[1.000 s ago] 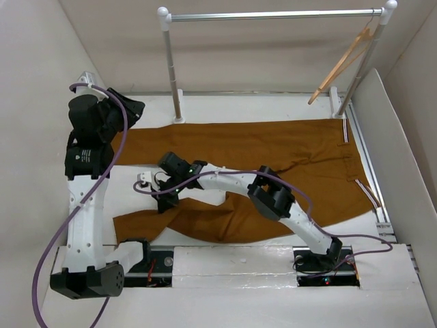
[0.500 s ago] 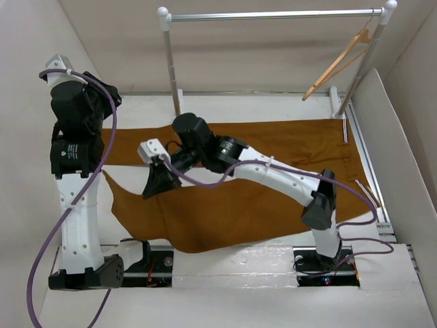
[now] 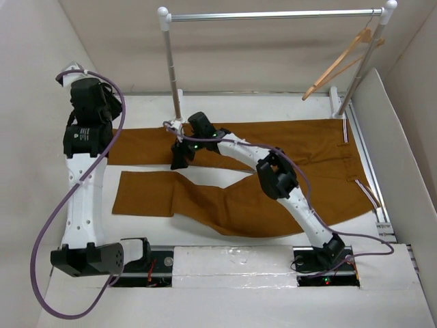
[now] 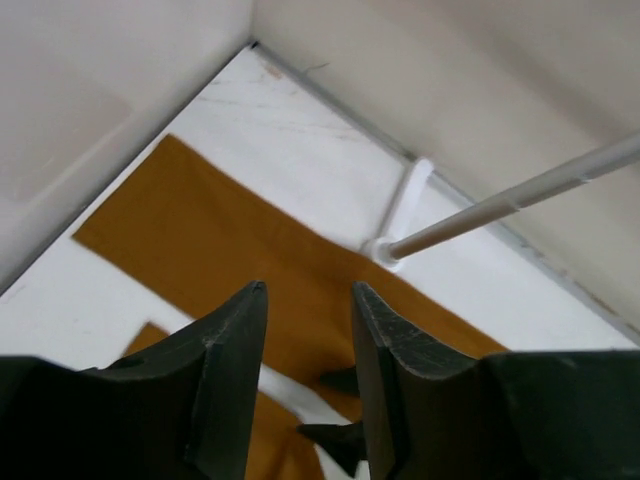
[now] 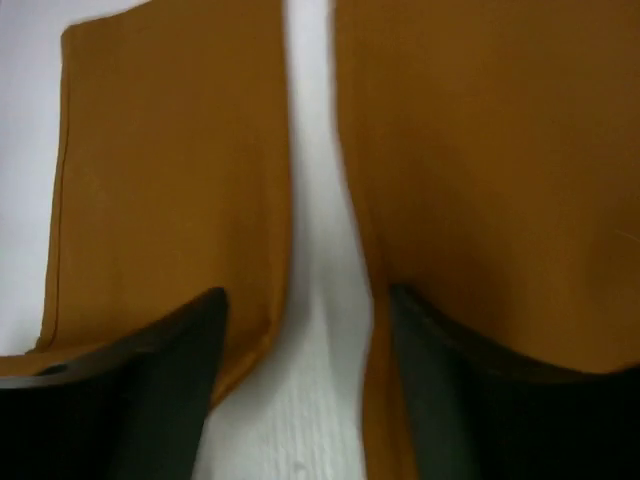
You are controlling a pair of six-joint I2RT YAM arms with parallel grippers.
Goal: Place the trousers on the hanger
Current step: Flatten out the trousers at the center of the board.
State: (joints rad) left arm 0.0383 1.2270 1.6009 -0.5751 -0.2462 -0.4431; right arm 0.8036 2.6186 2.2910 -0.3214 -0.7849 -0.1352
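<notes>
The trousers (image 3: 273,171) are lying flat in front of the rail (image 3: 273,14), long axis parallel to it, waistband toward its right end, where the hanger (image 3: 339,63) is hanging. We are finding the right gripper (image 3: 179,158) hovering by the rail's left post, over the gap between the legs, fingers spread wide, gripping nothing. The left gripper (image 4: 308,300) is hanging left of that post, parted, empty. We are judging the right arm nearer.

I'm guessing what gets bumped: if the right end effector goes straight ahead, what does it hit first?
Likely the bare table between the two legs of the trousers; the open right end effector points down at that gap. Depth is unclear.
</notes>
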